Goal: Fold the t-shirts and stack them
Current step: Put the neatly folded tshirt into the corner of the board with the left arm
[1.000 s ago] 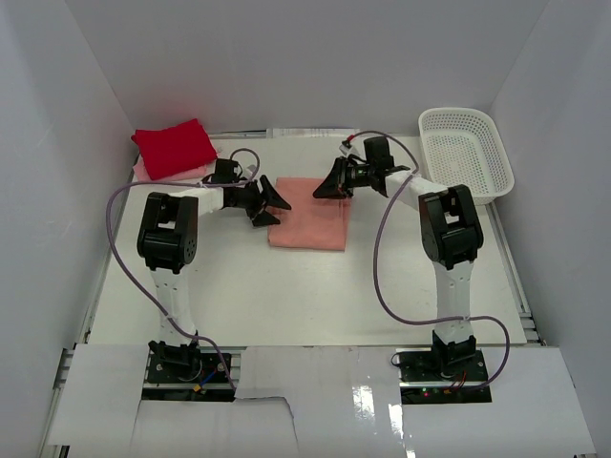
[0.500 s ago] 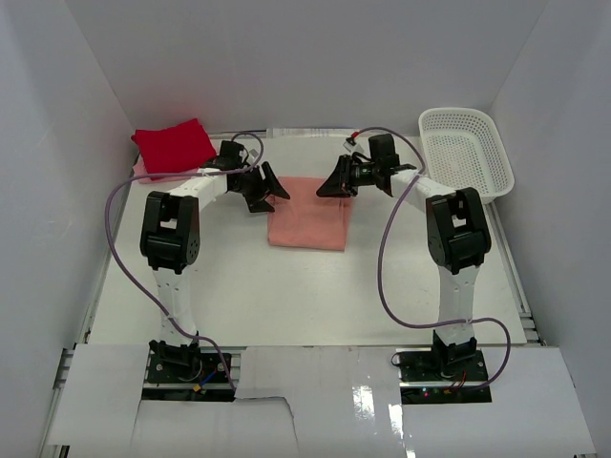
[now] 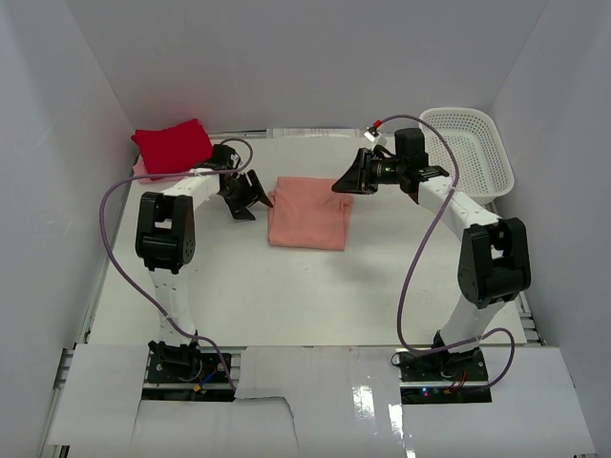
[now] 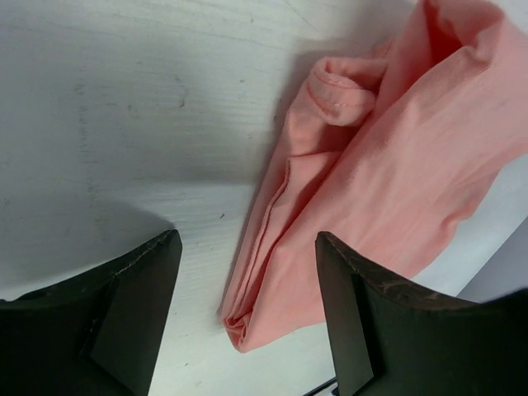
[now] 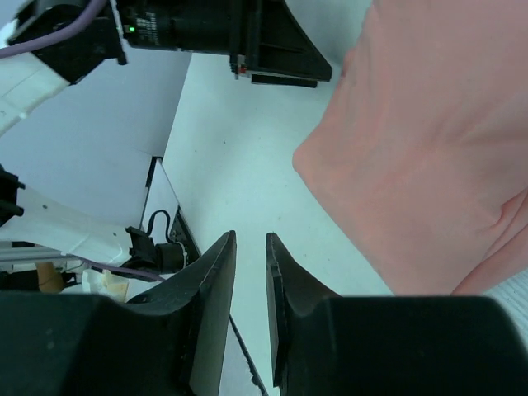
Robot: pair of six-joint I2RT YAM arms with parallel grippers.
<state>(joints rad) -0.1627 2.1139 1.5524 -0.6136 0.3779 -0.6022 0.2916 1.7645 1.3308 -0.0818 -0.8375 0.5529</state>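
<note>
T-shirts are the job, and the salmon-pink t-shirt (image 3: 307, 212) lies folded into a rectangle at the middle of the white surface (image 3: 286, 296). The left tool (image 3: 250, 196) sits just off the shirt's left edge, fingers spread wide and pinching nothing. In the left wrist view the left tool (image 4: 246, 247) frames a bare strip of surface and the layered, rolled edge of the shirt (image 4: 396, 165), which runs up toward the upper right of that frame.

The right tool (image 3: 342, 181) hangs near the shirt's upper right corner. In its own view the right tool (image 5: 250, 243) has its fingers almost pressed together, only a thin slit showing, with nothing gripped, and the shirt (image 5: 437, 140) fills the right half.

At the upper left of the top view the red t-shirt (image 3: 174, 148) lies folded on the pale pink t-shirt (image 3: 141, 170), which peeks out beneath it. A white basket (image 3: 473, 153) stands at the upper right.
</note>
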